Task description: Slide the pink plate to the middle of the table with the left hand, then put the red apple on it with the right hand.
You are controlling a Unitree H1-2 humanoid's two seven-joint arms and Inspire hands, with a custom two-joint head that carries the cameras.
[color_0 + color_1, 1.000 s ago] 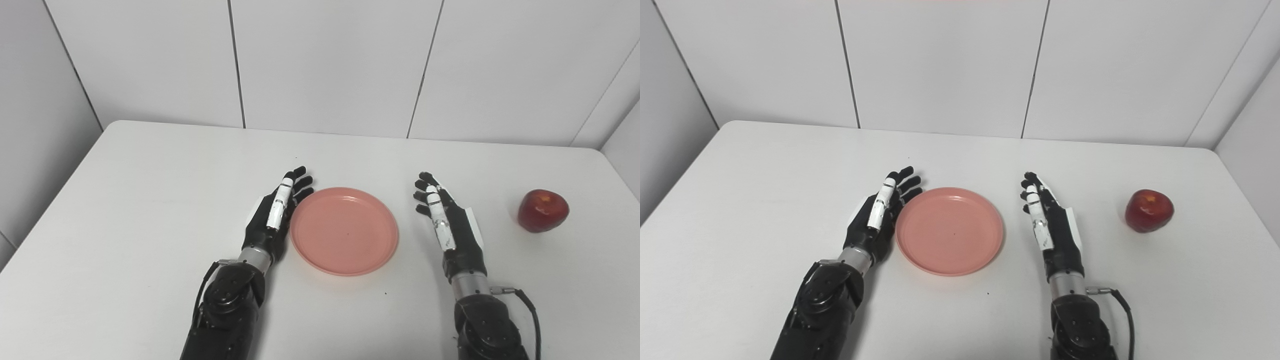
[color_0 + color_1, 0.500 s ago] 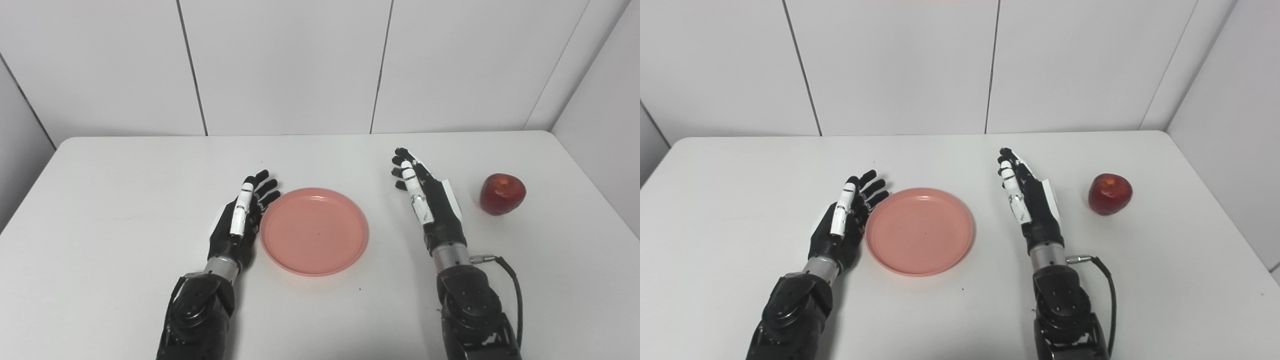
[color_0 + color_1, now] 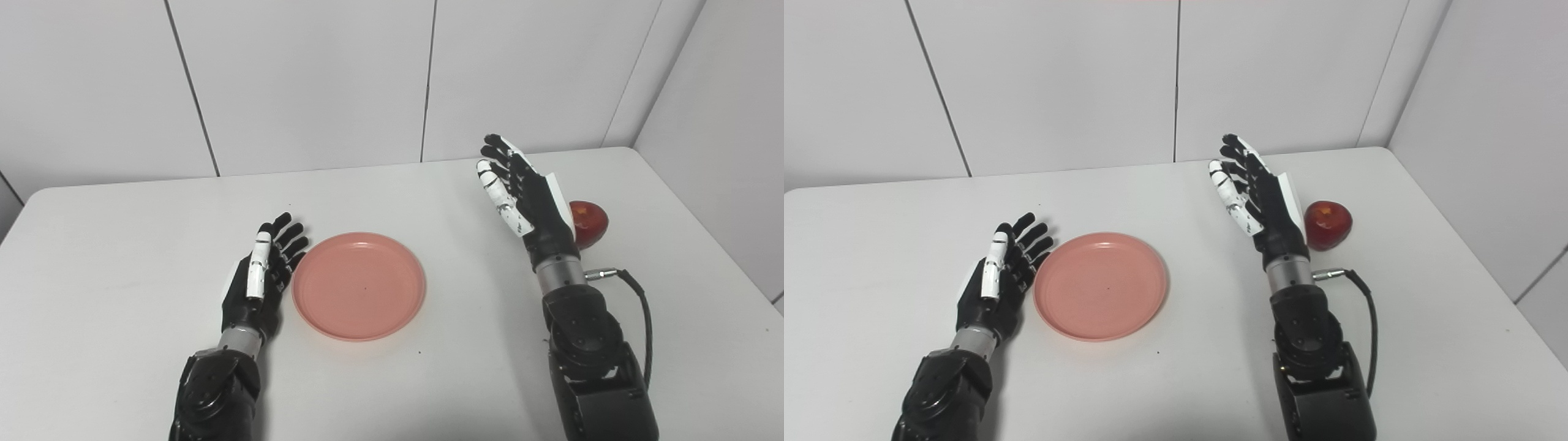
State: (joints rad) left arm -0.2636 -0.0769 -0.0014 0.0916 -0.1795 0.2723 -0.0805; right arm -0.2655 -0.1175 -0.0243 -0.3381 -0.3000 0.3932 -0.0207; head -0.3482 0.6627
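Pink round plastic plate (image 3: 359, 285) lies flat on the white rectangular table (image 3: 122, 245), roughly midway between its left and right edges and somewhat nearer the front edge than the back. You will find nothing on the plate.

Your right hand (image 3: 520, 193) is raised above the table toward the back right corner, palm turned inward, fingers apart and extended, holding nothing. In the left eye view it partly covers the red apple; in the right eye view the two appear side by side, and contact cannot be confirmed.

Your left hand (image 3: 262, 275) rests edge-on just beside the plate's left rim, fingers spread and empty.

Note the red apple (image 3: 1328, 224) sitting on the table near the right edge, well apart from the plate.
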